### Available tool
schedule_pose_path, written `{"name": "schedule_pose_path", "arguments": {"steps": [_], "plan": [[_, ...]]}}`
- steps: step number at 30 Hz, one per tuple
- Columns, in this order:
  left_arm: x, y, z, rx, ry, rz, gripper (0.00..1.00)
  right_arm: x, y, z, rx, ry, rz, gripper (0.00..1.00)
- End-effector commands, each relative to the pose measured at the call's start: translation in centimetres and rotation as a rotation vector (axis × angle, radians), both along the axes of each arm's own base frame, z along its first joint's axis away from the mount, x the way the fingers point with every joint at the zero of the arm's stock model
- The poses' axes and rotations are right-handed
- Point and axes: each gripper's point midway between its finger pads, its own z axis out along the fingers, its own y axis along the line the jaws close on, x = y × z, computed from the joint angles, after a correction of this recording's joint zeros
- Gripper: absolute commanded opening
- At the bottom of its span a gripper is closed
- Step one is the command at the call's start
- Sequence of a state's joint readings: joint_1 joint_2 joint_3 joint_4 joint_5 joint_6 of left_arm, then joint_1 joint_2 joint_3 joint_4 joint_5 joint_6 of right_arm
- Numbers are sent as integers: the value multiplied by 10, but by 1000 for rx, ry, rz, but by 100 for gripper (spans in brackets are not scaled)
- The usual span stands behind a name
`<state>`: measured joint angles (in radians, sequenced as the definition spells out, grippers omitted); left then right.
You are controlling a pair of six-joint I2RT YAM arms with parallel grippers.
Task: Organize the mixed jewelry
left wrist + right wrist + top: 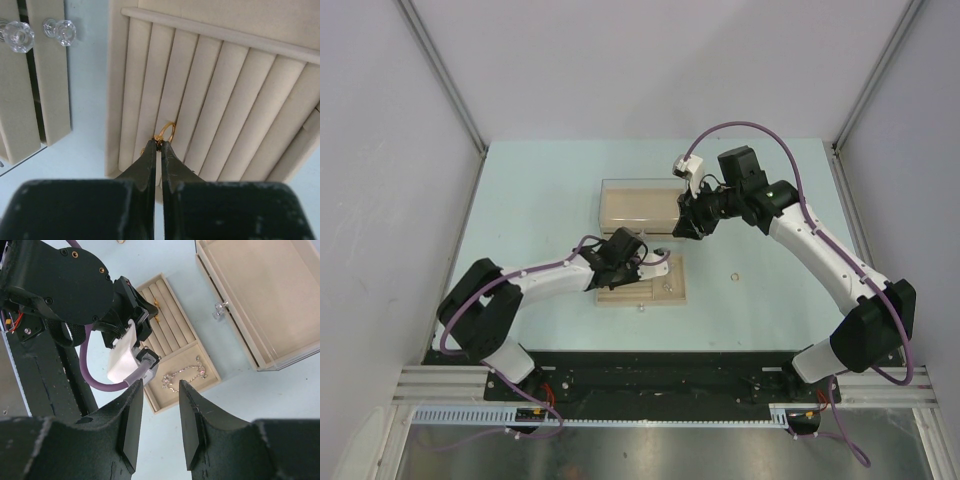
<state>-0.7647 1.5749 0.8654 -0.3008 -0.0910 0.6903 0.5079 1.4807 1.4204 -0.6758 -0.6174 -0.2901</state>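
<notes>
My left gripper point(159, 144) is shut on a small gold ring point(166, 131), holding it over the ridged slots of the beige tray point(235, 85). In the top view it point(648, 262) sits over the tray point(670, 296). My right gripper point(161, 386) is open and empty, held high behind the tray's flat compartment, where a thin silvery chain point(182, 375) lies. In the top view it point(686, 230) is by the beige box's right end. Another gold ring point(733, 274) lies loose on the table right of the tray.
The beige box point(640, 202) with clear walls stands behind the tray; its drawer fronts carry clear knobs point(62, 30). In the right wrist view its top compartment point(260, 295) looks open. The left arm's wrist and purple cable point(100, 375) cover the tray's left part.
</notes>
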Motion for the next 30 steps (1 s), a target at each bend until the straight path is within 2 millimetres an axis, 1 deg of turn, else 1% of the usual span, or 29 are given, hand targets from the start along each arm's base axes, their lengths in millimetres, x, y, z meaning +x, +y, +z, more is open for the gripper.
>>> {"name": "schedule_pose_path", "arguments": {"steps": [1,7,17,30], "plan": [[0,-4,-4,14,-11,-29,0,-2,-1,12,27,-39,13,39],[-2,0,-12,35,-2,-27,0,-2,-1,12,29,-40,11,39],[-3,-1,-19,47,10,-32,0,-2,0,12,26,-39,11,39],[-6,-8,-20,62,20,-40,0,-2,-1,11,26,-38,9,39]]}}
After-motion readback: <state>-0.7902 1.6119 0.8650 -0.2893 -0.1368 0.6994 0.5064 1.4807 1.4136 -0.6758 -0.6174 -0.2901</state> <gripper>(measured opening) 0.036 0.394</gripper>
